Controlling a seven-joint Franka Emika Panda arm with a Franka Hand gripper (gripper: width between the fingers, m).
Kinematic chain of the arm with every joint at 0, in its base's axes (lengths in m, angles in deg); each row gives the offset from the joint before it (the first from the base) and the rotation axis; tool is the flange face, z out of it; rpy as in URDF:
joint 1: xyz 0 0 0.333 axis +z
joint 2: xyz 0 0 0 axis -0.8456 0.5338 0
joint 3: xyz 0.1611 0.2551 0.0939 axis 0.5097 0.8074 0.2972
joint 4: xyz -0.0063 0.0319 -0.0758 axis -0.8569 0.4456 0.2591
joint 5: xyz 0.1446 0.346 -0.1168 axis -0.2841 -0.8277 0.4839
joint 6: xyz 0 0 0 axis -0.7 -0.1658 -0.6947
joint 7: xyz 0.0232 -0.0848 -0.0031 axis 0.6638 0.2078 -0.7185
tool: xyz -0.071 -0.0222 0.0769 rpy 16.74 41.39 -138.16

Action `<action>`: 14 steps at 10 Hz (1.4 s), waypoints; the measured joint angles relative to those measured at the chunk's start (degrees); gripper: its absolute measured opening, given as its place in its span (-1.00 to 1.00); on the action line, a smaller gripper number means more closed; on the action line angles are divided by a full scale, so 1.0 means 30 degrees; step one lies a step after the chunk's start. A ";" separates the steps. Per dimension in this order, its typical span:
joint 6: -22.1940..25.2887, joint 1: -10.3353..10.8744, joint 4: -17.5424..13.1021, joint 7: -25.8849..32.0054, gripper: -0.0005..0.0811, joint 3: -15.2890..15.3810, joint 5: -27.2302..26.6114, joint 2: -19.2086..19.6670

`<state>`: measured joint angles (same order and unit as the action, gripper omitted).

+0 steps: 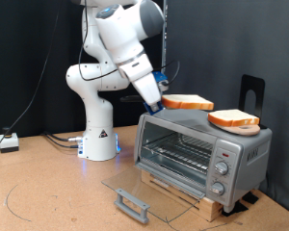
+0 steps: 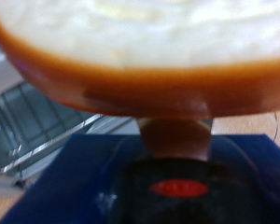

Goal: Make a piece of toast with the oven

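- Exterior view: the arm [image 1: 120, 43] reached down from the top toward the oven [image 1: 202, 154], which sat on a wooden board [image 1: 183, 192] at the view's right.
- The gripper [image 1: 162, 101] was closed on a spatula's black handle, the toast [image 1: 188, 101] resting on its blade, level, just above the left part of the oven's roof.
- A second slice [image 1: 233, 119] lay on the roof's right end, apart from the held one.
- The glass door [image 1: 144, 188] was dropped fully open, lying flat toward the view's bottom with its grey handle [image 1: 133, 203] at the near edge; the rack [image 1: 178, 152] showed inside the mouth.
- Two knobs [image 1: 221, 175] stood in a column at the oven's right front.
- Bare tabletop [image 1: 48, 192] stretched to the oven's left and in front of the door; cables [image 1: 58, 141] ran along the far left by the arm's base.
- No writing could be read in this view.
- Wrist view: the toast [image 2: 140, 37] filled the upper frame, pale face over an orange-brown crust, resting on the spatula's blade.
- A small red label [image 2: 179, 188] sat on the spatula's black handle, its lettering too blurred to read.
- The oven's wire rack [image 2: 33, 131] showed beneath the slice, a detail also seen in the exterior view; the second slice and knobs were out of this frame.
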<state>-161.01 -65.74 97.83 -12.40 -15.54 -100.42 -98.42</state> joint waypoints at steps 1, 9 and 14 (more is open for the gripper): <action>0.0420 -0.0349 -0.0023 0.0355 -0.02 -0.0473 0.0324 -0.0001; 0.1757 -0.2406 -0.0436 0.3421 -0.02 -0.3490 0.2299 0.0126; -0.2052 -0.2338 0.1865 0.4002 -0.02 -0.3096 0.2654 0.1469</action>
<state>-167.17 -72.75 103.43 -0.39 -24.83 -92.46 -94.01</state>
